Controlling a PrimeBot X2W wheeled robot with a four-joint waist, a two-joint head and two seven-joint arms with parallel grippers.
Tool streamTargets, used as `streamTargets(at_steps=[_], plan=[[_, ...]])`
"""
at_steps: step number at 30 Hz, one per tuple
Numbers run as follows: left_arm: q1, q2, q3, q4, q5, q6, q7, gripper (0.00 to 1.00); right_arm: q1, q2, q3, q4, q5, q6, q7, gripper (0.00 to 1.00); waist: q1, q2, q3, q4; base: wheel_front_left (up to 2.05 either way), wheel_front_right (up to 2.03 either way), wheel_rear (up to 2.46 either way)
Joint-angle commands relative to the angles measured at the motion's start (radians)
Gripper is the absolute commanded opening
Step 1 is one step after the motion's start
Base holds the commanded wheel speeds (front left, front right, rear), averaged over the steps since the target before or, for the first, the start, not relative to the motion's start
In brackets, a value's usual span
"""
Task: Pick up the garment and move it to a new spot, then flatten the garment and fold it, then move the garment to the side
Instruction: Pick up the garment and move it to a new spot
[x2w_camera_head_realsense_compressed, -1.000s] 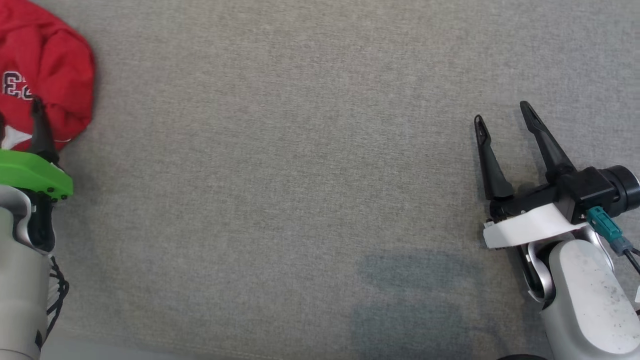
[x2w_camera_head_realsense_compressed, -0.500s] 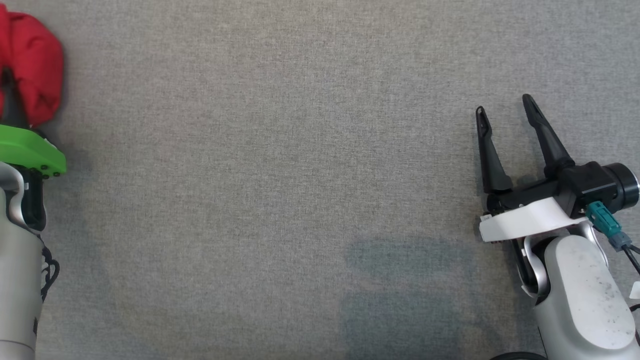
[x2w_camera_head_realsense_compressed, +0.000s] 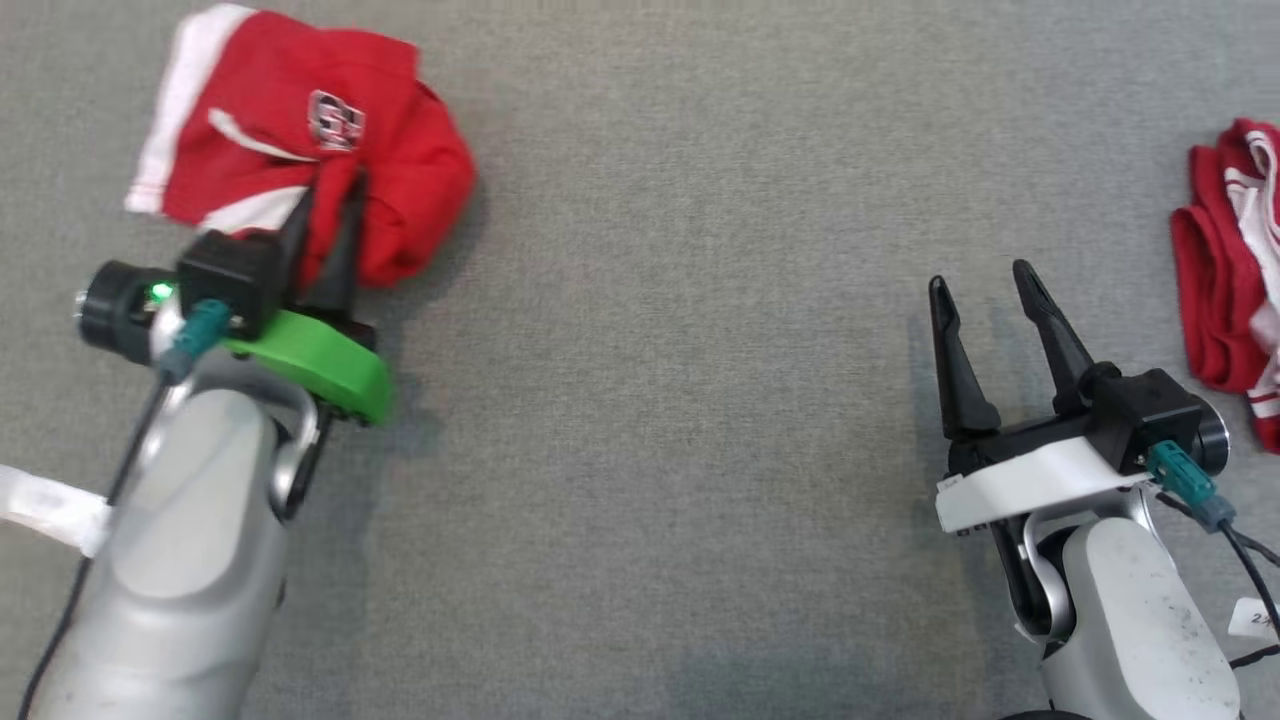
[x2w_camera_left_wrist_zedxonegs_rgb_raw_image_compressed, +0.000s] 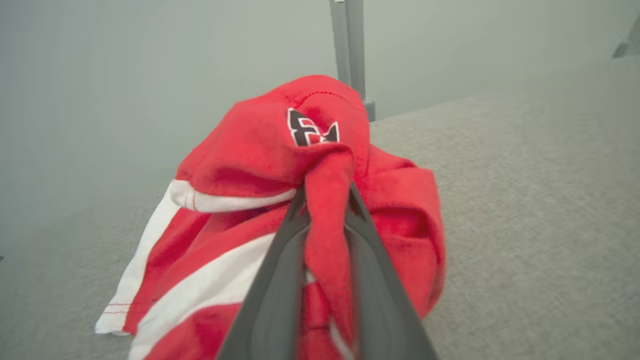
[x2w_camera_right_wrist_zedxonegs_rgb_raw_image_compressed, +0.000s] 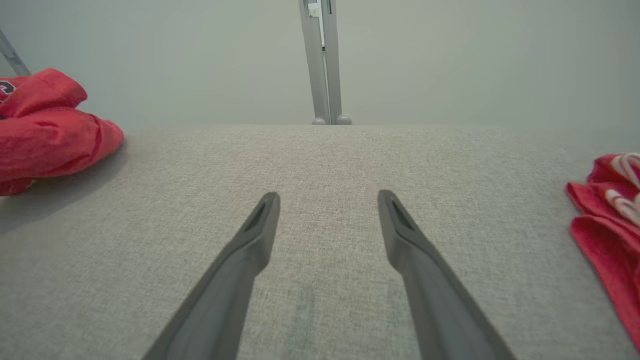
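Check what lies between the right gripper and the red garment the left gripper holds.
The stretch is bare: just grey cloth surface between the right gripper and the red garment, seen in the head view.

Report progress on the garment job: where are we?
Done: the left gripper is shut on a fold of the red garment. In hand: the move to a new spot; the garment is bunched up, not laid out. Left: flatten, fold, move aside. The right gripper is open over the grey surface, holding nothing.
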Motion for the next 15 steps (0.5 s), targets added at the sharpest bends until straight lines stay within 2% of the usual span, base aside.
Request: streamTargets(at_steps=[1,6,7,12,15], plan=[[0.023,0.000,-0.059,-0.027,0.008,-0.003,0.000,0.00,0.023,0.002,0.002,0.004,0.008,-0.002,0.000,1.00,0.0000,-0.0001,-0.083,-0.101,0.00,0.00,0.00],[0.027,0.003,-0.207,-0.025,0.011,-0.003,0.000,0.00,0.047,0.006,0.007,0.001,0.031,-0.002,0.000,1.00,0.0000,-0.0001,-0.112,-0.200,0.00,0.00,0.00],[0.027,0.003,-0.207,-0.025,0.011,-0.003,0.000,0.00,0.047,0.006,0.007,0.001,0.031,-0.002,0.000,1.00,0.0000,-0.0001,-0.112,-0.200,0.00,0.00,0.00],[0.017,0.008,-0.374,-0.048,0.011,-0.003,0.000,0.00,0.070,0.006,0.001,-0.003,0.062,-0.002,0.000,1.00,0.0000,-0.0001,-0.124,-0.276,0.00,0.00,0.00],[0.029,0.019,-0.441,-0.055,0.003,-0.003,0.000,0.00,0.080,0.006,-0.004,-0.004,0.071,-0.002,0.000,1.00,0.0000,-0.0001,-0.134,-0.301,0.00,0.00,0.00]])
